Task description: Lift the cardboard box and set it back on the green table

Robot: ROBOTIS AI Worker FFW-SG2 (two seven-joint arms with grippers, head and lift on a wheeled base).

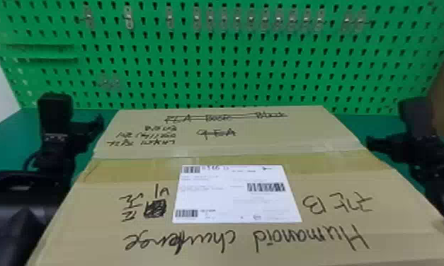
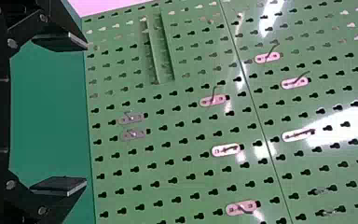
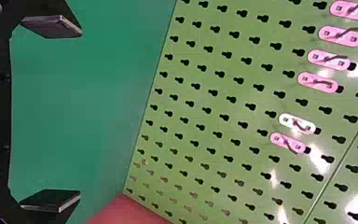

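Both sides of the wide, brown cardboard box (image 1: 238, 230) are being flanked: the black, flat-fingered left gripper (image 2: 86, 114) is hovering beside its left, the matching right gripper (image 3: 80, 113) beside its right, fingers spread; whether they're touching it, I cannot tell.

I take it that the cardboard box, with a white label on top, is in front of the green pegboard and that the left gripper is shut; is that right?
Not quite: the left gripper is open, its two fingers wide apart in the left wrist view. The cardboard box, white label on top, is indeed in front of the green pegboard.
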